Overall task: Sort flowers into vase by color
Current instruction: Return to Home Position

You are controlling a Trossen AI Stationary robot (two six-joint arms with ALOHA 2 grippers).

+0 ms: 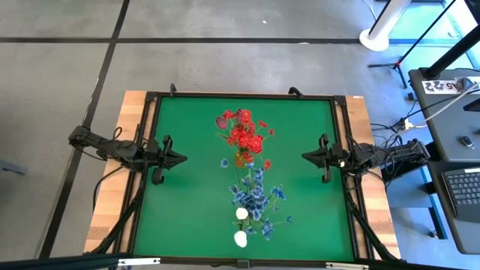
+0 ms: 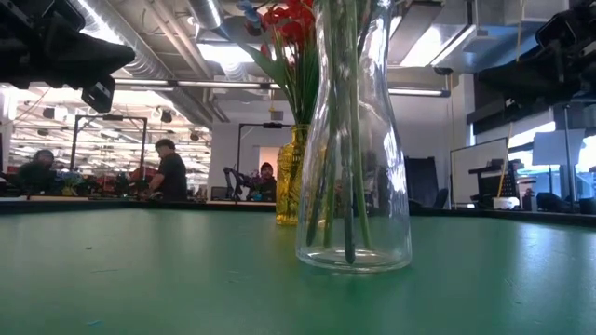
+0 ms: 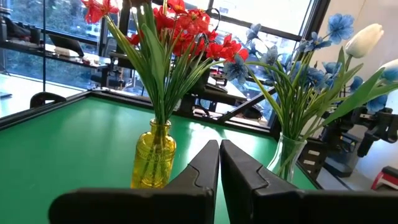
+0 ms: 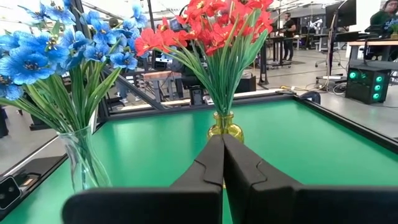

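Red flowers [image 1: 244, 135] stand with their stems in a yellow vase [image 3: 153, 160] at the far middle of the green table. Blue flowers [image 1: 256, 196] and white tulips [image 1: 241, 214] stand in a clear glass vase [image 2: 354, 186] nearer the front edge. A dark pink bud [image 1: 223, 120] sits among the red ones. My left gripper [image 1: 184, 158] is shut and hovers level at the table's left side, pointing at the vases. My right gripper [image 1: 304, 156] is shut and hovers level at the right side, facing them. Neither touches anything.
The green mat [image 1: 180, 217] is bounded by a black frame [image 1: 150, 135] on a wooden table. Bare mat lies between each gripper and the vases. People sit at desks in the room beyond the far edge [image 2: 168, 167].
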